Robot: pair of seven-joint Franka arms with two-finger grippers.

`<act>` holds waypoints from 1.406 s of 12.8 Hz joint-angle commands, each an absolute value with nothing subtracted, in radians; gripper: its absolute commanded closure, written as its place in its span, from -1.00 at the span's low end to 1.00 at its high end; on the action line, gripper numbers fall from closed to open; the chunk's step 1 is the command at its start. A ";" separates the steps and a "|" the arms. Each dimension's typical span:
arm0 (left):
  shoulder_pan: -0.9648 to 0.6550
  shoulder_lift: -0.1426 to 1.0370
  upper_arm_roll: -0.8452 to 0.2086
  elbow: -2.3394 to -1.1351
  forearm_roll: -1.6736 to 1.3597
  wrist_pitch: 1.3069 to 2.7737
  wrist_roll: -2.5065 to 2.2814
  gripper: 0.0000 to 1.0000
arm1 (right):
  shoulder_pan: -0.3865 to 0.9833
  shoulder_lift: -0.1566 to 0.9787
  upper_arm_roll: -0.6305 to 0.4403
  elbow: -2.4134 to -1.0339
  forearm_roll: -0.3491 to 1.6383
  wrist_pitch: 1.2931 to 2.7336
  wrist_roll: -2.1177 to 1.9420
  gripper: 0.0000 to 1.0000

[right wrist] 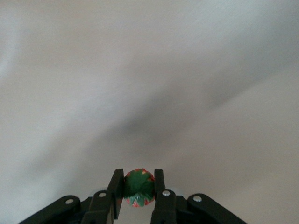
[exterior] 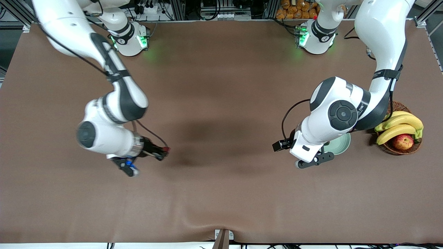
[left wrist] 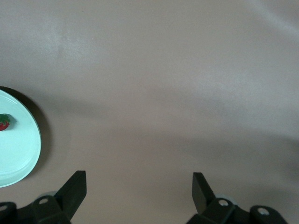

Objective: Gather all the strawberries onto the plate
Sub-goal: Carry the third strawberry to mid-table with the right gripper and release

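Holding a strawberry (right wrist: pixel 138 187) tight between its fingers, the right gripper (exterior: pixel 165 150) hangs over the bare table toward the right arm's end. The left gripper (exterior: pixel 315 159) waits wide open and empty just beside the plate (left wrist: pixel 21 154), where one berry (left wrist: pixel 4 122) already lies. A third berry is not in sight. No writing can be read anywhere.
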State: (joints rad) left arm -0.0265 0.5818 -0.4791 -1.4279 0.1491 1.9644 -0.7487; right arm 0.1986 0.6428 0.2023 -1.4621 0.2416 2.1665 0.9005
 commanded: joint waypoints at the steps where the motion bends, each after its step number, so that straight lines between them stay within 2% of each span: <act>1: -0.051 0.604 -0.472 -1.423 0.184 1.970 -0.767 -1.00 | 0.319 0.741 0.192 -1.391 0.265 2.328 1.089 1.00; 3: -0.038 0.601 -0.471 -1.451 0.190 1.970 -0.767 -1.00 | 0.397 0.794 0.192 -1.375 0.265 2.457 1.193 1.00; 9: -0.037 0.603 -0.469 -1.463 0.190 1.968 -0.800 -1.00 | 0.599 0.968 0.192 -1.241 0.265 2.663 1.455 1.00; 13: -0.051 0.615 -0.471 -1.473 0.190 1.968 -0.896 -1.00 | 0.693 1.018 0.192 -1.229 0.265 2.752 1.491 0.85; 14: -0.046 0.615 -0.471 -1.477 0.190 1.968 -0.896 -1.00 | 0.712 1.022 0.192 -1.229 0.264 2.766 1.503 0.68; 15: -0.041 0.615 -0.471 -1.480 0.190 1.968 -0.896 -1.00 | 0.730 1.026 0.192 -1.227 0.262 2.775 1.538 0.14; 16: -0.040 0.615 -0.471 -1.482 0.190 1.968 -0.896 -1.00 | 0.742 1.026 0.190 -1.227 0.262 2.780 1.566 -0.55; 17: -0.034 0.612 -0.471 -1.485 0.190 1.968 -0.896 -1.00 | 0.747 1.026 0.190 -1.227 0.261 2.780 1.583 -0.97; 18: -0.034 0.612 -0.471 -1.485 0.190 1.967 -0.896 -1.00 | 0.764 1.026 0.183 -1.229 0.253 2.780 1.580 -1.00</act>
